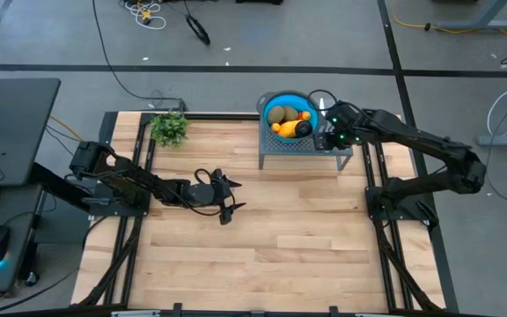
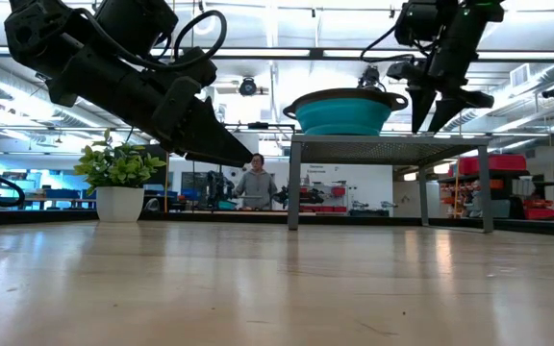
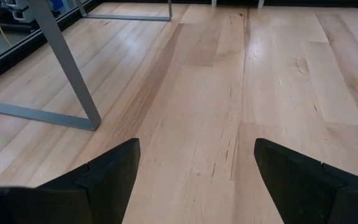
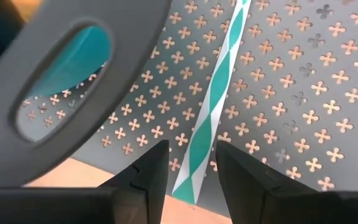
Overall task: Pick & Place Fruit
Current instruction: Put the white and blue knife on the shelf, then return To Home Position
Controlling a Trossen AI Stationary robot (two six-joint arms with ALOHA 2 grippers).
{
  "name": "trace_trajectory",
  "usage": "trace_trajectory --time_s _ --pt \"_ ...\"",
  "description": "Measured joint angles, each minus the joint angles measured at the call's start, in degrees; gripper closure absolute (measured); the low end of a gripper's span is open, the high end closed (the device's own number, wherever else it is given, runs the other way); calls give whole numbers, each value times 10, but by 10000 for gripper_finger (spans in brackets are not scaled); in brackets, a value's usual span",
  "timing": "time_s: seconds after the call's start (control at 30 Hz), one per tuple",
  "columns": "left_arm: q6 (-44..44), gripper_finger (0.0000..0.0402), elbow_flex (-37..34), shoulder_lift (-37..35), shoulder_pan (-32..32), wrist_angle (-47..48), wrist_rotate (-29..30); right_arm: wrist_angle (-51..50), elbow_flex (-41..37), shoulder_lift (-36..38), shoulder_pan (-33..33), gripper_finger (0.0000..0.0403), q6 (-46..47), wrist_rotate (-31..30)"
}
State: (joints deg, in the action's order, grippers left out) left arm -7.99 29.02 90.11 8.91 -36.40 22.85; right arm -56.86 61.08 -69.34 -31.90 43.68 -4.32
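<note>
The fruit (image 1: 287,121) lies in a blue bowl (image 1: 271,100) with a grey rim: a yellow-orange oblong, olive-brown ovals, an orange bit and a dark piece. The bowl (image 2: 344,115) stands on a grey perforated stand (image 1: 306,148) at the table's far edge. My right gripper (image 1: 328,134) hangs open over the stand just right of the bowl, fingers pointing down (image 2: 434,113). Its wrist view shows the bowl's grey handle (image 4: 73,93) and a slim teal-and-white strip (image 4: 219,93) lying on the stand top beneath the fingers (image 4: 191,158). My left gripper (image 1: 229,199) is open over the table's middle, holding nothing (image 3: 194,165).
A potted green plant (image 1: 169,129) stands at the far left of the table (image 2: 118,178). The stand's metal legs (image 3: 67,68) reach down to the wood. Bare tabletop (image 1: 262,255) spreads across the near half. A person (image 2: 256,183) stands far off in the room behind.
</note>
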Motion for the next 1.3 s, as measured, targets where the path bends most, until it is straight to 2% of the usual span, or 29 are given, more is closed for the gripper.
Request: trace_trajectory --time_s 0.33,0.67,0.93,1.17,1.3 --pt "0 77 0 0 0 1 0 -13 0 68 3 260 0 -2" --pt "-2 77 0 0 0 1 0 -12 0 110 69 260 9 -12" --pt "1 77 0 0 1 1 18 -12 0 109 156 260 -1 13" --pt "1 77 0 0 2 -6 47 18 -2 109 269 260 -25 -82" --pt "-1 77 0 0 2 -27 44 81 -18 108 324 260 -80 -91"
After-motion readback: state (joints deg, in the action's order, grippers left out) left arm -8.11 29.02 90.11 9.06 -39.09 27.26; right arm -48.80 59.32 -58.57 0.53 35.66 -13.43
